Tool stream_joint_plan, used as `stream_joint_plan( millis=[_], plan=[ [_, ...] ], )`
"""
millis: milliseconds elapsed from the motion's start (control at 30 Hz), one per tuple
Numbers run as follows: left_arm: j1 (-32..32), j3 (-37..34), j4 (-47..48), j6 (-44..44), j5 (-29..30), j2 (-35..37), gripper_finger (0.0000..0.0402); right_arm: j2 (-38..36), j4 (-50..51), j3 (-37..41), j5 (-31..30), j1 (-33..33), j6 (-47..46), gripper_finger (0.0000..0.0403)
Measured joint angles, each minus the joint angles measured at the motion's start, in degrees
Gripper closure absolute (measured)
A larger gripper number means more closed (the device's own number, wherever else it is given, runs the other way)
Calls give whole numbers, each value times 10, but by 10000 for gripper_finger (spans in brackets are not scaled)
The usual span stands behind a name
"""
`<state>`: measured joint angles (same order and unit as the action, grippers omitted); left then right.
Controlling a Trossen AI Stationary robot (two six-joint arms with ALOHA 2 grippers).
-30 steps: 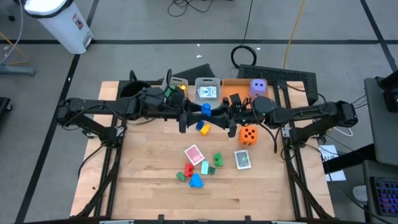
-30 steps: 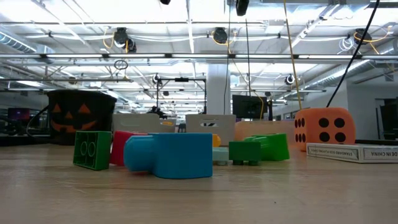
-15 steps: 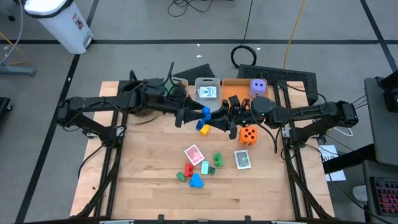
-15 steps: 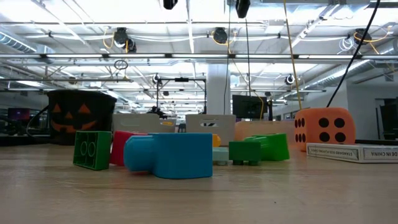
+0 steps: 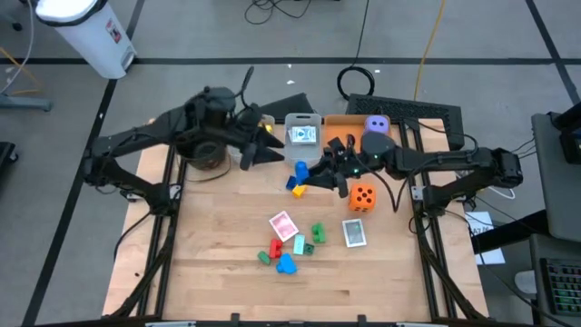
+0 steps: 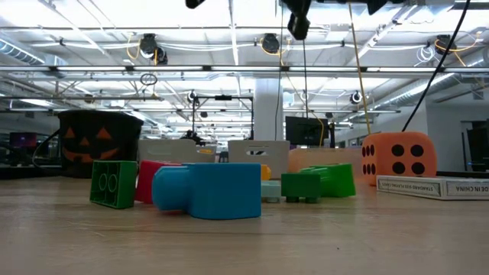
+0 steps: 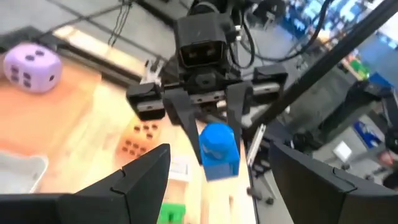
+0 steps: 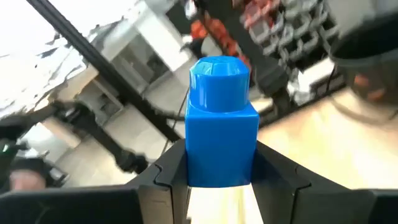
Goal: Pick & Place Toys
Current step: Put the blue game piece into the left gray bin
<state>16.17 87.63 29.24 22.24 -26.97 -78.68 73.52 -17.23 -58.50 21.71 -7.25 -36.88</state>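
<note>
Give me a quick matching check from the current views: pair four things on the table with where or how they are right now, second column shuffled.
Things:
1. blue block
2. purple die
3. orange die
4. left claw

Places or states:
A. resting on the orange tray at the table's far edge
B. open and holding nothing, near the black pot
C. pinched in the right claw, above the table
D. sitting on the bare wood, just near-side of the right arm

Pairs: 1-C, 2-A, 3-D, 4-B
</note>
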Motion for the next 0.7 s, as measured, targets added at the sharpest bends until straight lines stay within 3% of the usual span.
stream_joint_plan(
  millis=[300,433,700],
  plan=[
    [42,83,217,-104,-115,-84,123,4,57,0,62,-35,0,279],
    [44,106,246,-156,-123,-131,124,18,60,0,71,-35,-2,279],
    [40,168,252,-165,-185,-208,124,56,45,0,119,-15,-19,279]
  ],
)
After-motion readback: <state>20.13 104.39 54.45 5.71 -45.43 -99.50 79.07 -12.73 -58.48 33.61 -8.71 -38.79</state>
